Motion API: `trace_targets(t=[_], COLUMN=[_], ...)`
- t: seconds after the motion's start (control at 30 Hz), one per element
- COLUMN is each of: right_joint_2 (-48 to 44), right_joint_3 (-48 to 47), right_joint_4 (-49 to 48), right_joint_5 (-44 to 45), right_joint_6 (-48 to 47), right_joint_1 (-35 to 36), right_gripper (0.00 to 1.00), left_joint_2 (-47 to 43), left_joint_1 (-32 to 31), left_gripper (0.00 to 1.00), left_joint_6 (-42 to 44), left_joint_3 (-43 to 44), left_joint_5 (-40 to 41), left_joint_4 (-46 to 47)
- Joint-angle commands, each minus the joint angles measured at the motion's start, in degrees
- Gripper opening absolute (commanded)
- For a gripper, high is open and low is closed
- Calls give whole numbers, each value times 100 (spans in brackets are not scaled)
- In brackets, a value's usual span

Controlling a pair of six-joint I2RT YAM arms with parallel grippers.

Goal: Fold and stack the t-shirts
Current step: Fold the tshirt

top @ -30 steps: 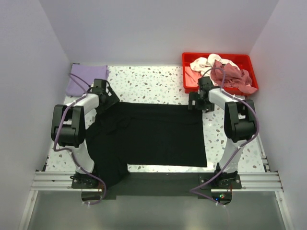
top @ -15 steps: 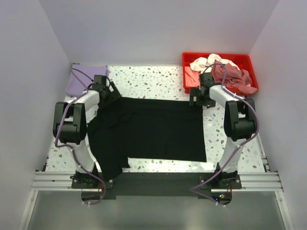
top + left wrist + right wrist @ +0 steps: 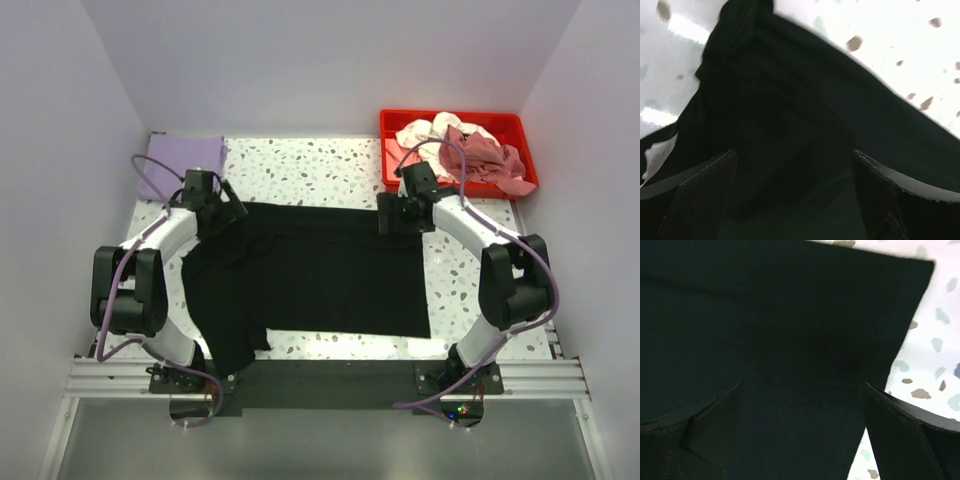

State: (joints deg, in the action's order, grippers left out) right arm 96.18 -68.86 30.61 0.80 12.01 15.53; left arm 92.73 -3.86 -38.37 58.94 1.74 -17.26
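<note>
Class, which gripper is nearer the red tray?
Right. The right gripper is at the black shirt's far right corner, just in front of the tray. The left gripper is at the shirt's far left corner, well away from it.

black t-shirt (image 3: 320, 275) | lavender t-shirt (image 3: 195, 150) | red tray (image 3: 390, 125) | speckled white table (image 3: 300, 175)

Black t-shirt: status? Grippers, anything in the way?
Left gripper and right gripper open, over its far corners, nothing held. Black t-shirt spread out, left side bunched. Red tray, lavender shirt clear of it.
</note>
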Motion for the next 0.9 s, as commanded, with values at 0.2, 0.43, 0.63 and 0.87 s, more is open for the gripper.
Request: trace_targets(t=[0.2, 0.43, 0.63, 0.87], right_joint_2=[436, 674, 753, 788], right_joint_3=[346, 373, 391, 400], right_joint_4=[-327, -310, -178, -108], right_joint_5=[-97, 166, 447, 597], right_joint_6=[126, 153, 187, 196], right_joint_1=[3, -23, -138, -217], right_gripper=[99, 99, 99, 99], left_joint_2=[-861, -282, 35, 482], left_joint_1=[974, 992, 992, 992], left_gripper=[100, 100, 100, 100], left_joint_6=[-101, -118, -145, -30], left_joint_3=[-822, -726, -979, -1209], left_joint_5=[-33, -358, -743, -807], left_joint_4=[380, 855, 1417, 1508])
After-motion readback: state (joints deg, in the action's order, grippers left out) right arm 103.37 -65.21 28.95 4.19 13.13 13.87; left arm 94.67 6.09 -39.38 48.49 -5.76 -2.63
